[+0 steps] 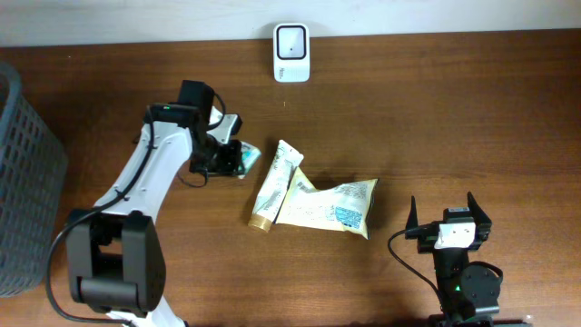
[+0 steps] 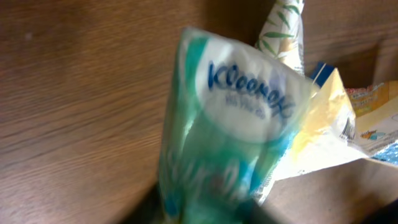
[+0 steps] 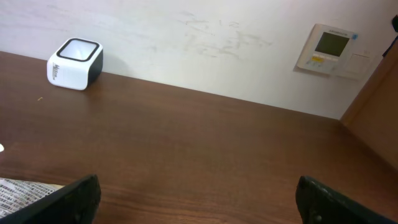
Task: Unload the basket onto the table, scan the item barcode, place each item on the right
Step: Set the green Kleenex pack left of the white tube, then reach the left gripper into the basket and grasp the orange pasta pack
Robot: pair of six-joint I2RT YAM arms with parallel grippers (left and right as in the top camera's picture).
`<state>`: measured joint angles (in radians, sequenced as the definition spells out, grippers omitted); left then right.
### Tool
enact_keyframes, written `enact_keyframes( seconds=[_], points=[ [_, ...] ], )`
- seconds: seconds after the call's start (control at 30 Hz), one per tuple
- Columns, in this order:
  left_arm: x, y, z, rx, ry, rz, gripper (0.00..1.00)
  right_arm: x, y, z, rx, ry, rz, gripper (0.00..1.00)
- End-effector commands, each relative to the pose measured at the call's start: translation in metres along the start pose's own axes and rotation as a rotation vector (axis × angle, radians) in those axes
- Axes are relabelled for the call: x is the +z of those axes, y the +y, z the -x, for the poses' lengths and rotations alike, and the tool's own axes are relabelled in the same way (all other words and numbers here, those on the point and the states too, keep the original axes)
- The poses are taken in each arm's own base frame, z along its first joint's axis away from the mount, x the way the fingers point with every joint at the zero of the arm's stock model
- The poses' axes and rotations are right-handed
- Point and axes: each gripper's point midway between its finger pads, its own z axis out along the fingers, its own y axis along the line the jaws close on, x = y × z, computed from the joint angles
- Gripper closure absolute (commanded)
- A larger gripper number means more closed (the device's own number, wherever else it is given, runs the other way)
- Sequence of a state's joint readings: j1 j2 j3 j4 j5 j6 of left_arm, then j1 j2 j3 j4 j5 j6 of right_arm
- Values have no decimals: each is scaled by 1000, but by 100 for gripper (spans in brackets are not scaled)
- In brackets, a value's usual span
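Observation:
A green and white Kleenex tissue pack [image 1: 246,156] [image 2: 242,118] sits between the fingers of my left gripper [image 1: 227,156] [image 2: 202,214], left of the table's middle. Its lower end is blurred in the left wrist view, and the fingers show only as dark shapes. Whether they press on the pack I cannot tell. No barcode shows on the pack. The white scanner [image 1: 291,53] [image 3: 74,63] stands at the back edge against the wall. My right gripper [image 1: 445,209] [image 3: 199,199] rests open near the front right with nothing between its fingers.
A leaf-print tube [image 1: 272,186] [image 2: 283,25] and a yellow pouch [image 1: 329,207] [image 2: 336,124] lie side by side just right of the tissue pack. A grey mesh basket [image 1: 23,182] stands at the left edge. A wall panel [image 3: 329,50] hangs behind the table.

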<state>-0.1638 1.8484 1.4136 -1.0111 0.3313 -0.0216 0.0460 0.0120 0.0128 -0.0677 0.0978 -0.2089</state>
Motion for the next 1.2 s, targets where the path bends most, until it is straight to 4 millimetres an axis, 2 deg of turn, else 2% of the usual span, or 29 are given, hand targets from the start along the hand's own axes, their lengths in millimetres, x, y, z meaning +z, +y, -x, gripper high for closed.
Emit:
enact_keyframes(
  seconds=[0.0,0.13,0.2,0.23,0.27,0.33,0.4,0.43,0.47,0.5,0.53,0.57,0.6,0.63,0.67,0.7,0.8,0.87,0.93,1.0,1.13,1.17],
  points=[
    [12,-10,-3,18,24,0,3,0,-4,-4,3,10,-22,1],
    [6,-7,3,16,9,11,0,0,-4,-4,3,10,-22,1],
    [-16,-2,18,-2,-37,14,1,0,-4,-4,3,10,-22,1],
    [-35,2,29,-4,-75,28,1,0,-4,-4,3,10,-22,1],
    [-57,9,40,-11,-115,69,1,0,-4,-4,3,10,-22,1],
    [-123,30,62,-36,-235,204,1,0,-4,-4,3,10,-22,1],
    [-185,50,76,-75,-366,311,1,0,-4,-4,3,10,-22,1],
    [-232,68,81,-117,-476,374,1,0,-4,-4,3,10,-22,1],
    [-265,82,80,-154,-552,407,1,0,-4,-4,3,10,-22,1],
    [-291,96,76,-194,-613,436,1,0,-4,-4,3,10,-22,1],
    [-327,126,63,-272,-686,499,1,0,-4,-4,3,10,-22,1],
    [-345,150,50,-359,-715,559,1,0,-4,-4,3,10,-22,2],
    [-362,184,28,-495,-733,646,1,0,-4,-4,3,10,-22,1],
    [-373,210,8,-610,-739,708,1,0,-4,-4,3,10,-22,1],
    [-381,235,-15,-734,-743,753,1,0,-4,-4,3,10,-22,1],
    [-386,253,-31,-819,-751,770,1,0,-4,-4,3,10,-22,1],
    [-397,298,-77,-980,-753,819,1,0,-4,-4,3,10,-22,1],
    [-394,315,-94,-1031,-734,835,1,0,-4,-4,3,10,-22,1],
    [-374,336,-110,-1033,-655,848,1,0,-4,-4,3,10,-22,1],
    [-333,363,-131,-1005,-534,854,1,0,-4,-4,3,10,-22,1],
    [-295,394,-155,-898,-416,884,1,0,-4,-4,3,10,-22,1],
    [-286,403,-155,-819,-414,868,1,0,-4,-4,3,10,-22,1]
  ],
)
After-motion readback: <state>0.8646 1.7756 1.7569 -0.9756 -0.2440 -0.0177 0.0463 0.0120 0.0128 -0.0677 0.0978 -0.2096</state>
